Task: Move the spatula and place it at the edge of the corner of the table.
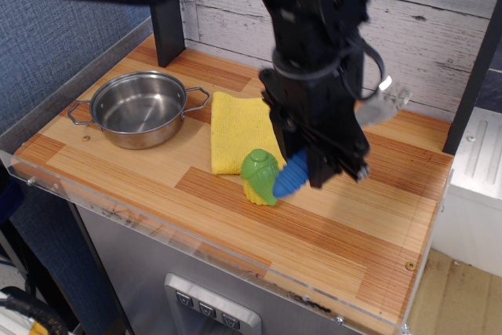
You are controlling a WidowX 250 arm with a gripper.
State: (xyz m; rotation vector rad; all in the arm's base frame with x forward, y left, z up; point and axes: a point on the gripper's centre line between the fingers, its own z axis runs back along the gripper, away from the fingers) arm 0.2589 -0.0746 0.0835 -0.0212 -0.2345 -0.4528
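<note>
Pincer pinched spatula aloft mid-carry above bench; next needed lowering at far right corner edge

Behind the work surface stands a wall of whitewashed horizontal wooden planks with visible grain and dark knots. To the left is a blue textured fabric-like wall panel. A black square upright post rises at the rear left; a second dark upright post stands at the right edge. Beyond the right post is a white ribbed metal unit. A patch of light wooden floor shows at lower right. Below the front edge is a grey metal cabinet front carrying a pale grey button panel. Lighting is even and diffuse.
</note>
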